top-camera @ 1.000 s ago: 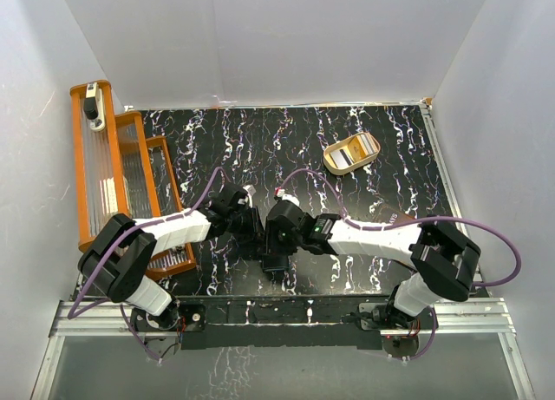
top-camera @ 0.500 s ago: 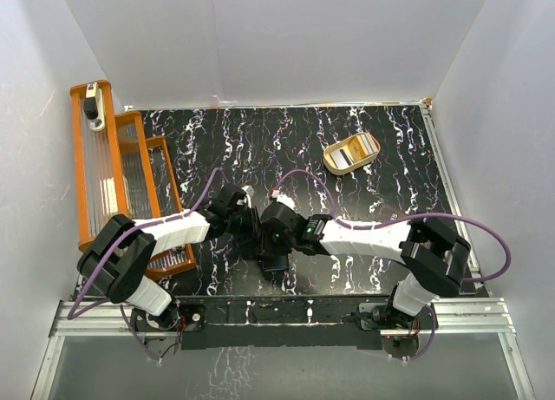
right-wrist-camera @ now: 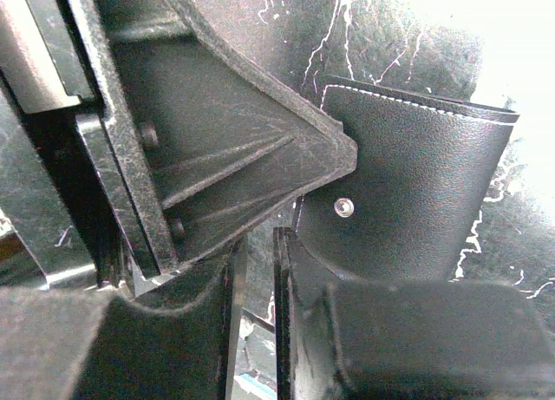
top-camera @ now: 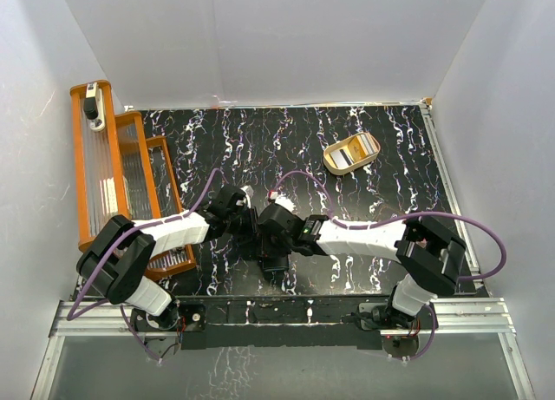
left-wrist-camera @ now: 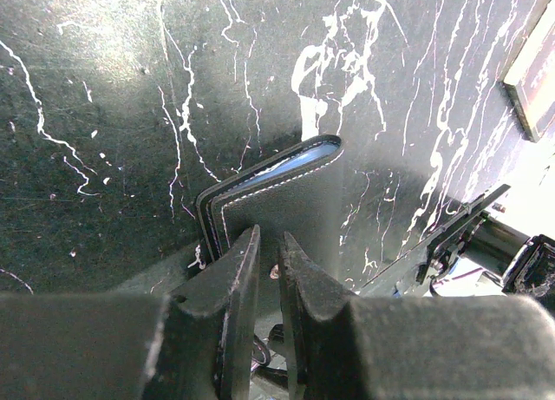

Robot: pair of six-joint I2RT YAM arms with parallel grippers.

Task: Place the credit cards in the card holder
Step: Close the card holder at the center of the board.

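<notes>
Top view: the left fingers (top-camera: 250, 229) and right fingers (top-camera: 270, 242) meet at the near centre of the desk (top-camera: 390, 192). Credit cards (top-camera: 355, 148) lie in a tan tray (top-camera: 333, 163) at far right.

Left wrist view: the left fingers stand narrow, slightly open at the card holder (left-wrist-camera: 277, 200). It stands on edge, partly folded, with a blue card (left-wrist-camera: 303, 155) inside.

Right wrist view: the right fingers stand narrow beside the card holder's snap flap. Whether they grip it cannot be told.

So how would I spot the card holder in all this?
Find the black marbled table, then the middle of its near edge. There the left gripper is at the card holder: a small black folded wallet with pale stitching along its edges, half open in a V. Unlike the tan oval tray at the back right, it is dark and folded.
</notes>
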